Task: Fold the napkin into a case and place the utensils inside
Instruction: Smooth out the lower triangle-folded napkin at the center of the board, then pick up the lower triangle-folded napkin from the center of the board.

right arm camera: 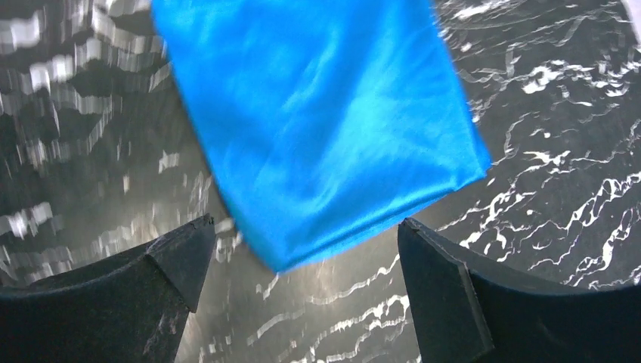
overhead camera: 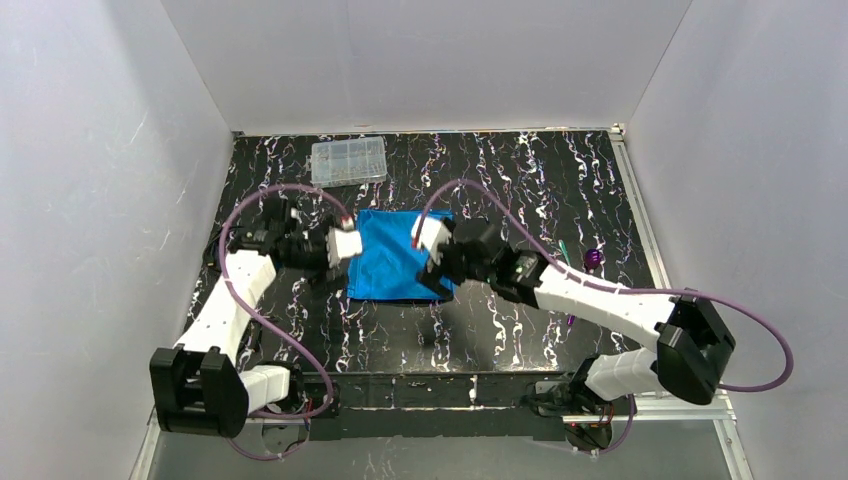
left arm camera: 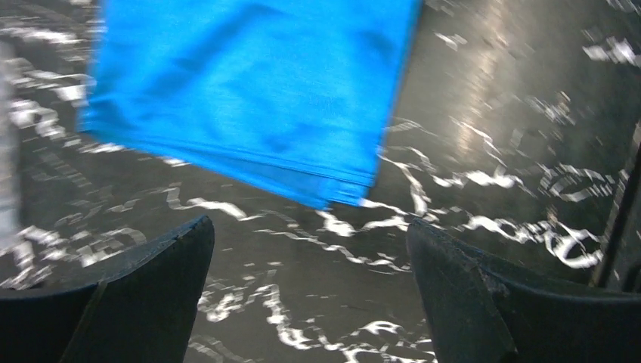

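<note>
The bright blue napkin [overhead camera: 392, 255] lies folded into a rough rectangle on the black marbled table [overhead camera: 520, 180]. My left gripper [overhead camera: 333, 268] is open and empty at the napkin's left edge; in the left wrist view the cloth [left arm camera: 249, 91] lies just beyond the fingertips. My right gripper [overhead camera: 432, 283] is open and empty at the napkin's near right corner; in the right wrist view that corner [right arm camera: 317, 136] points between the fingers. The utensils [overhead camera: 592, 259], purple and green, lie at the right of the table.
A clear plastic compartment box [overhead camera: 348, 160] stands at the back, behind the napkin. Purple cables loop over both arms. White walls enclose the table on three sides.
</note>
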{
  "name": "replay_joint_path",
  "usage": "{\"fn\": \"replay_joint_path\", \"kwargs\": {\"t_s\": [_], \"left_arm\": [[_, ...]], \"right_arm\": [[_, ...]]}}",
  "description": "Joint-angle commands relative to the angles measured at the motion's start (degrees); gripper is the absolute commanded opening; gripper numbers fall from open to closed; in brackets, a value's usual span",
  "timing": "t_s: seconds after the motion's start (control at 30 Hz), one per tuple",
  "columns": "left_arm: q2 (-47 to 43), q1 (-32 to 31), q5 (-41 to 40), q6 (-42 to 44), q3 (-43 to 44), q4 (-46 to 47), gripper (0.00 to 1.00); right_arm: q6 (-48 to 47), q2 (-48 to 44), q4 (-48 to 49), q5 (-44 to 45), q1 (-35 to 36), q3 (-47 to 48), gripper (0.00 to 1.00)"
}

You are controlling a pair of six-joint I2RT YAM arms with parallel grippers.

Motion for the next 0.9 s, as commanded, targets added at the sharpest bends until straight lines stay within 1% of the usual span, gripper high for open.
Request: {"fn": "replay_joint_path", "kwargs": {"t_s": [0.0,0.1,0.17,0.23,0.3,0.43,0.53,0.63,0.73,0.8,0.87], "left_arm": [[-4.9,-2.14,1.71,19.9,-10.05,-1.19,0.97],[-4.22,-4.67,-0.22,24.08,-14.19,1.45,0.94],[-3.41,-6.07,-1.69,26.29,-16.88,5.86,0.9],[-2.68,-6.4,-2.25,28.82,-19.59,10.32,0.86],[-1.76,-6.41,-2.69,30.77,-21.69,13.95,0.84],[0.45,-6.41,-3.38,36.19,-24.04,16.5,0.82],[2.55,-6.41,-3.98,39.21,-24.53,17.38,0.81],[5.38,-6.41,-5.69,40.83,-23.95,18.42,0.77],[7.77,-6.41,-6.98,40.55,-22.87,19.71,0.73],[8.8,-6.41,-7.42,40.68,-22.27,19.73,0.72],[9.78,-6.41,-8.56,42.09,-22.32,19.67,0.7]], "right_arm": [[-19.68,-4.39,-2.78,1.93,1.83,-7.15,0.99],[-22.01,-3.22,-1.55,-0.09,1.94,-9.3,0.99],[-22.99,-1.11,0.77,-1.32,2.02,-10.33,0.99],[-24.36,1.04,2.09,-1.47,2.02,-10.82,0.99],[-25.68,3.18,2.64,-3.44,1.95,-10.82,0.98],[-27.34,6.29,4.78,-5.55,2.02,-11.6,0.97],[-28.09,8.43,5.88,-6.7,1.96,-11.81,0.94],[-28.15,10.26,7.41,-7.04,1.97,-11.97,0.92],[-27.8,12.05,9.68,-6.92,1.57,-12.15,0.9],[-27.15,13.11,11.13,-6.97,1.07,-12.24,0.88],[-26.3,13.85,11.89,-7.6,0.22,-12.37,0.88]]}}
